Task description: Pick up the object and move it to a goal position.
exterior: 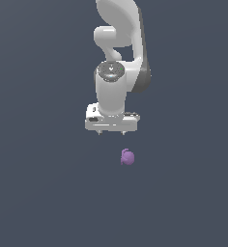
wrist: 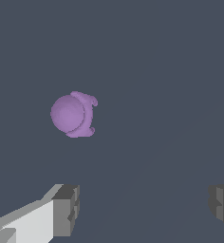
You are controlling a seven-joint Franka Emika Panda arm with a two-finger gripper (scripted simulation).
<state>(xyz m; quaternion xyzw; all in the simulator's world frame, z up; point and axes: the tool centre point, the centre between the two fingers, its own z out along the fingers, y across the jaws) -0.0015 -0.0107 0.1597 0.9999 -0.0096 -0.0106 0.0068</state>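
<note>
End effector (exterior: pixel 111 131) released, empty; object (exterior: pixel 127 157) sits apart from it, nearer and slightly toward the exterior view's right, not between the fingers (wrist: pixel 65 210).

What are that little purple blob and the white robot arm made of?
It is a simulator's render, so this is only how they look. The purple blob: matte, like soft plastic or clay, with no shine. The arm: smooth, glossy white plastic with dark joints. The gripper is open.
</note>
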